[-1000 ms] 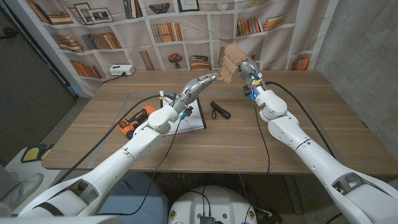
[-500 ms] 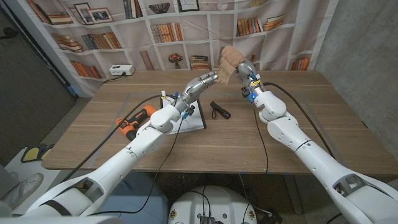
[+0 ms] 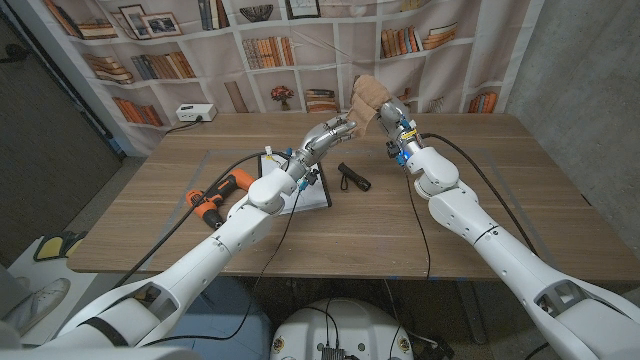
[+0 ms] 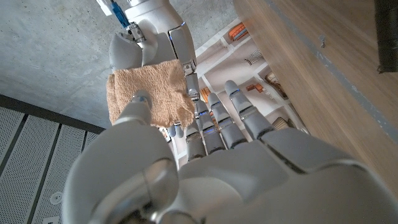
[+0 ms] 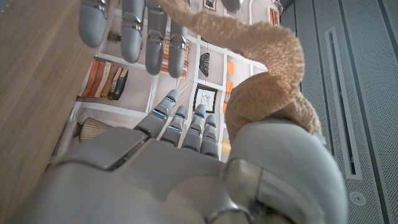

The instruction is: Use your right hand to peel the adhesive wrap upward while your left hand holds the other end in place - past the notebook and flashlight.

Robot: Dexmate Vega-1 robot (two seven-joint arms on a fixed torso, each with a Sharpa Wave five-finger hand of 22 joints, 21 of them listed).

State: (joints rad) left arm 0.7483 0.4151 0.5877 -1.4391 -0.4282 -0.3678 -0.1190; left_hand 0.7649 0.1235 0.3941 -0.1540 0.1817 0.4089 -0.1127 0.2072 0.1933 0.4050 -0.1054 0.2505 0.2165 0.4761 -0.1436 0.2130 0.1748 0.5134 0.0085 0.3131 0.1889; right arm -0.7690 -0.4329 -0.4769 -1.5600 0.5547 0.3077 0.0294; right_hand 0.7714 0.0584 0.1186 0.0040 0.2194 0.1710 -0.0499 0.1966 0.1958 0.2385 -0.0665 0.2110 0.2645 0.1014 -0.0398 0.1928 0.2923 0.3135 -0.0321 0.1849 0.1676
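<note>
A: Near edge first. What lies closest on the desk [image 3: 480,200]?

B: An orange and black power drill [image 3: 213,198] on the robot's left side. Beyond it the notebook [image 3: 306,190], partly under the left forearm, and just to its right, apart from it, the black flashlight [image 3: 353,178].

A: Left robot hand [image 3: 325,134]?

B: Raised above the desk past the notebook, fingers reaching toward the far side. In the left wrist view its thumb presses on the tan adhesive wrap [image 4: 148,92], so it is closing on one end.

A: Right robot hand [image 3: 392,112]?

B: Also lifted, beyond the flashlight. Open: the right wrist view shows the wrap bunched at its thumb, with a strip running to the left robot hand's fingers [image 5: 132,26].

A: Wrap position?

B: Held in the air between both hands, off the desk, bunched high at the right one. Behind: a white power strip [image 3: 195,113] at the far left edge, then a bookshelf backdrop [image 3: 200,45].
</note>
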